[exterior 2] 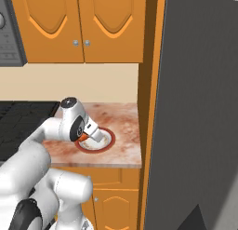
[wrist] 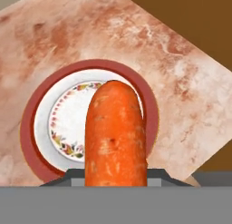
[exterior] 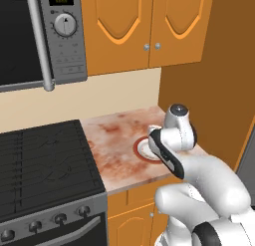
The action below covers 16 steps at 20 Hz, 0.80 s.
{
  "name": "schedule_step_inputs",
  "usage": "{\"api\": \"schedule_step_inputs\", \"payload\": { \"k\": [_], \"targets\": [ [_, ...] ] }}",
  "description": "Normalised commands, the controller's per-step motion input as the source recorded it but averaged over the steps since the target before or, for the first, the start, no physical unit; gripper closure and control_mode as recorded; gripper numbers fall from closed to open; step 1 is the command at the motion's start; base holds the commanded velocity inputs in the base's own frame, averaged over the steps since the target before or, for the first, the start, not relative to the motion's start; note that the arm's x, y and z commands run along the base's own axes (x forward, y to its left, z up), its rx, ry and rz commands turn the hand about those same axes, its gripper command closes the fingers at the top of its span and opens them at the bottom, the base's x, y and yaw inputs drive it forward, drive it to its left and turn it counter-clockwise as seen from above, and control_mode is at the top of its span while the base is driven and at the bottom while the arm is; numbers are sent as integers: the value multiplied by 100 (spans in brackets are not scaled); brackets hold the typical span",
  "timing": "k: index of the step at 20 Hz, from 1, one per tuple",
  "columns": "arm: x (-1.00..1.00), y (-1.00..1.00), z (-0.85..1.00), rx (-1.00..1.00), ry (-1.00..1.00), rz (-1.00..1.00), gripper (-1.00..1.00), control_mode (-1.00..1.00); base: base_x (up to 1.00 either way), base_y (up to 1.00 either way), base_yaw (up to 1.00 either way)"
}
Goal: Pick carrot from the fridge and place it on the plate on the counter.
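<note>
The tool (exterior 2: 86,137) is clamped on the carrot (wrist: 116,134) and hangs just above the plate (exterior 2: 106,139), with the orange tip pointing down toward the plate's white centre in the hand view. The plate sits on the desk (exterior: 117,140), near the front edge and close to the corner where the slab meets the tall grey fridge (exterior 2: 200,108); the black stove (exterior: 45,160) lies on the plate's other side. From the right base view only a sliver of orange shows under the wrist, so how much of the carrot lies inside the grip I cannot tell. The risk from here is in the release — the carrot looks to be held end-on, so if let go while above the plate it would likely land on its tip, topple, and roll over the rim band onto the desk or off the near edge. Lowering until the tip is close to the plate, or tilting the carrot flatter, should reduce that — a judgement, not a certainty.
</note>
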Motion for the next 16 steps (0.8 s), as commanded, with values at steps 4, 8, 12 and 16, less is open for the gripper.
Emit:
{"api": "schedule_step_inputs", "payload": {
  "k": [4,8,12,16],
  "targets": [
    [30,5,-34,-2,5,0,100,-100,0,0,0],
    [29,2,-32,-1,4,0,100,-100,0,0,0],
    [26,0,-30,0,5,0,100,-100,0,0,0],
    [22,0,-26,0,3,0,100,-100,0,0,0]
  ]
}}
